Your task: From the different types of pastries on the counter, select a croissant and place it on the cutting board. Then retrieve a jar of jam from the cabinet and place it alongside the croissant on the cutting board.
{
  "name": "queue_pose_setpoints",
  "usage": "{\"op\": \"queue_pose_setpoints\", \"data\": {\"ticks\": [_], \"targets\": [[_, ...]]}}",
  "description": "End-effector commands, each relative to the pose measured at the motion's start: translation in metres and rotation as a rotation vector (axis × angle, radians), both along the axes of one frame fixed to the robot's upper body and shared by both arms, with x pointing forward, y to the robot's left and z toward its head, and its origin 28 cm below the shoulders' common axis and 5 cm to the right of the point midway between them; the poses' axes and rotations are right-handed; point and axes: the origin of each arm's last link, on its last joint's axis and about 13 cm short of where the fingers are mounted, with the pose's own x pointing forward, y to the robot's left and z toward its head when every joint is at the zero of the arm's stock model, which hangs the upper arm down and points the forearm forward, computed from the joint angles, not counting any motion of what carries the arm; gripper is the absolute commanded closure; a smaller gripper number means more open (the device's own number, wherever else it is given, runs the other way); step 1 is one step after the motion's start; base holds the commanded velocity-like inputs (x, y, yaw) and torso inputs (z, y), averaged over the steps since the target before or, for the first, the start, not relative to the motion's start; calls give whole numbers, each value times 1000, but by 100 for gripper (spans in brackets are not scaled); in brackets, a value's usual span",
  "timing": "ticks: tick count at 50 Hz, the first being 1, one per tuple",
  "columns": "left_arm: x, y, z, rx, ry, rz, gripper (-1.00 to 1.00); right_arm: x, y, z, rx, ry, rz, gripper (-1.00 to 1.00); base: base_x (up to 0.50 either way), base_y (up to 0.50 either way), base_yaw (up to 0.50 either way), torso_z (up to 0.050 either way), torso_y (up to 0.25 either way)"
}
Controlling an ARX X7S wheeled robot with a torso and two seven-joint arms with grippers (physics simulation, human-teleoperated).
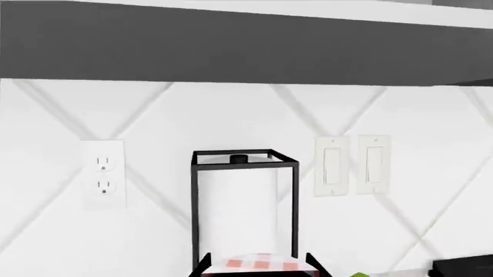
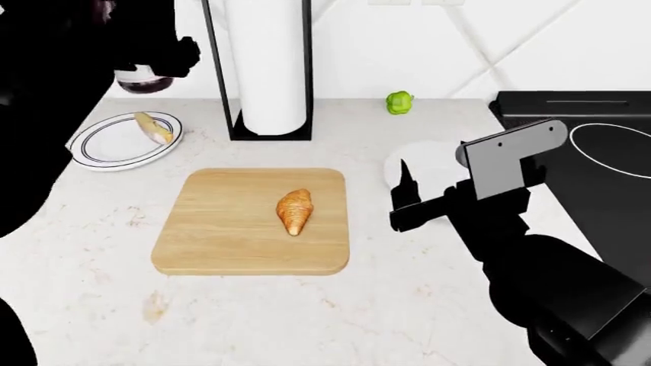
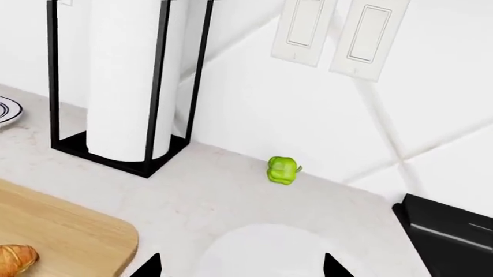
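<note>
The golden-brown croissant (image 2: 295, 211) lies near the middle of the light wooden cutting board (image 2: 224, 229) on the white counter (image 2: 407, 305). My left gripper (image 2: 152, 70) hangs above the counter's far left, over a plate. It is shut on the jar of jam (image 2: 140, 81). In the left wrist view the jar's red-and-white checkered lid (image 1: 258, 264) sits between the fingers of that gripper (image 1: 258, 268). My right gripper (image 2: 407, 194) stands open and empty to the right of the board. The right wrist view shows it (image 3: 242, 268) over a small white plate (image 3: 266, 248), with the croissant's end (image 3: 15, 258) at the edge.
A dark-rimmed white plate (image 2: 102, 149) at the far left holds a pale yellowish pastry (image 2: 152, 127). A black-framed paper towel holder (image 2: 270, 69) stands behind the board. A green pepper (image 2: 400, 102) lies by the tiled wall. A black cooktop (image 2: 600, 137) fills the right side.
</note>
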Motion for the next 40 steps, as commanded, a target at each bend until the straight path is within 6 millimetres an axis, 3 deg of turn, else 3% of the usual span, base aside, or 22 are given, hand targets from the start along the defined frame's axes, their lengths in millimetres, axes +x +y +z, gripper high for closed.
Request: {"op": "queue_pose_setpoints", "data": {"ticks": [1,15,28,40], "targets": [[15,-6,-50,17,-1,-66,100,2,-2,-6,3,13,-6,-100,0,0,0,0,0],[50,-17,-114,57,78,-177,100,6,-4,-15,6,36,-12,-100,0,0,0,0,1],[85,-18,-153,11,142,-209,100,6,-5,-17,11,39,-14,-100,0,0,0,0,1],[95,-14,-176,44,178,-174,100,2,-2,-13,3,32,0,-100,0,0,0,0,0]]}}
